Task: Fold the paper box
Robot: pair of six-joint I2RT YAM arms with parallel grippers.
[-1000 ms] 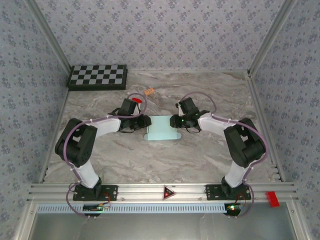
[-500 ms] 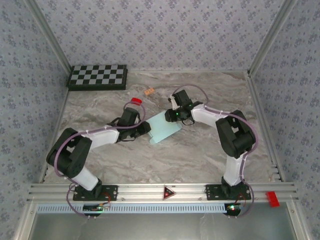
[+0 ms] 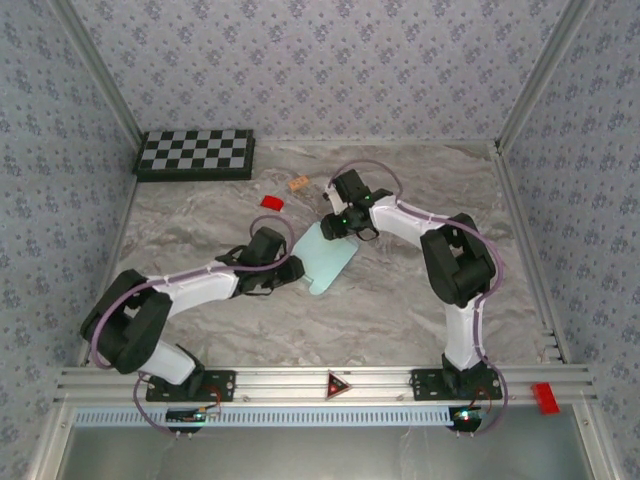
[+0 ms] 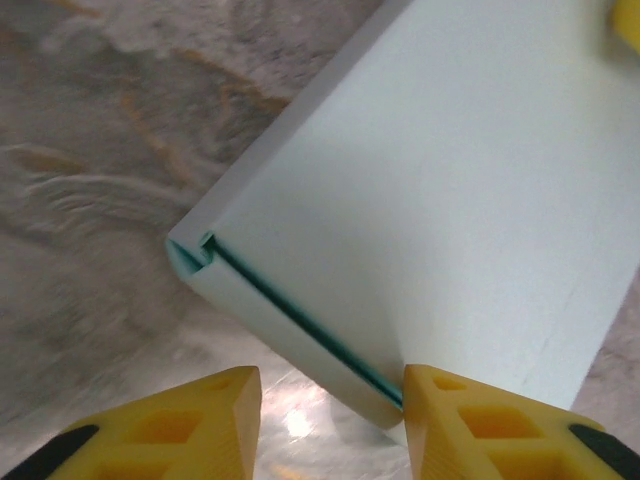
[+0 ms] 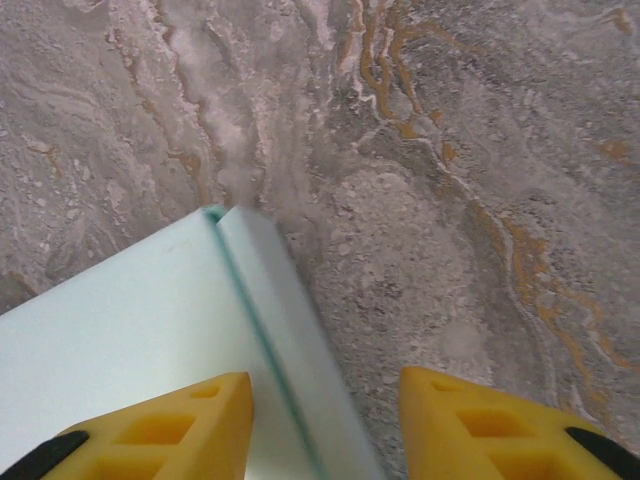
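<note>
The paper box (image 3: 327, 256) is a pale aqua, flat folded piece lying tilted on the marble table between both arms. My left gripper (image 3: 292, 270) is at its near-left end. In the left wrist view a folded edge of the box (image 4: 300, 330) with a dark teal seam runs between the yellow fingers (image 4: 200, 425); the right finger touches the box's corner, the left one stands apart, so the gripper (image 4: 332, 405) is open. My right gripper (image 3: 335, 226) is at the box's far end. It (image 5: 325, 405) is open astride the box's side flap (image 5: 285, 330).
A black-and-white checkerboard (image 3: 195, 153) lies at the far left. A small red block (image 3: 271, 201) and a tan piece (image 3: 298, 183) sit just beyond the box. Patterned walls and aluminium rails (image 3: 330, 380) bound the table.
The box has turned from level to tilted. The left gripper moved nearer, the right gripper moved farther and left. Both pairs of jaws have widened.
</note>
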